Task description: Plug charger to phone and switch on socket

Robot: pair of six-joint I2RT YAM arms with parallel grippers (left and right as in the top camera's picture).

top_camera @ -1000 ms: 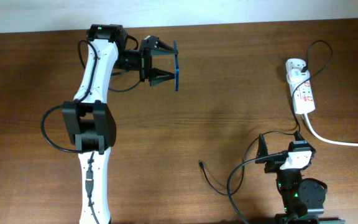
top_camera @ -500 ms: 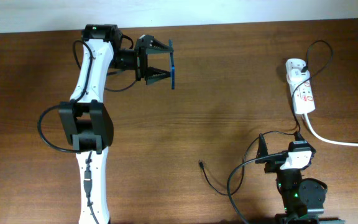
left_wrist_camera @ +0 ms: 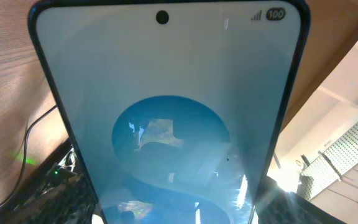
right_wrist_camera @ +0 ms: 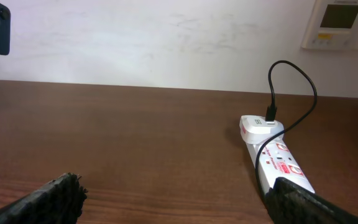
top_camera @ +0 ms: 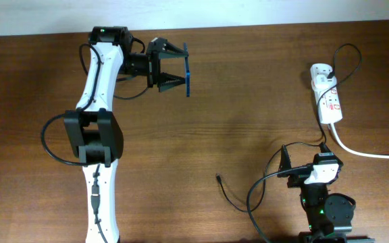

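Near the bench's far edge, the left gripper (top_camera: 183, 67) clamps a slim, black-edged, blue-screened smartphone (left_wrist_camera: 166, 124) — rigid, slick, breakable glass, best held by its edges.

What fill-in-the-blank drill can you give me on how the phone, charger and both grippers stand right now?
1. The left gripper has its jaws shut on the phone, whose top corner shows a badge reading ___.
2. The charger ends in a loose tip on the table, nearest the ___ arm.
3. The right gripper holds nothing, and its jaws are ___.

Missing words: 100; right; open.
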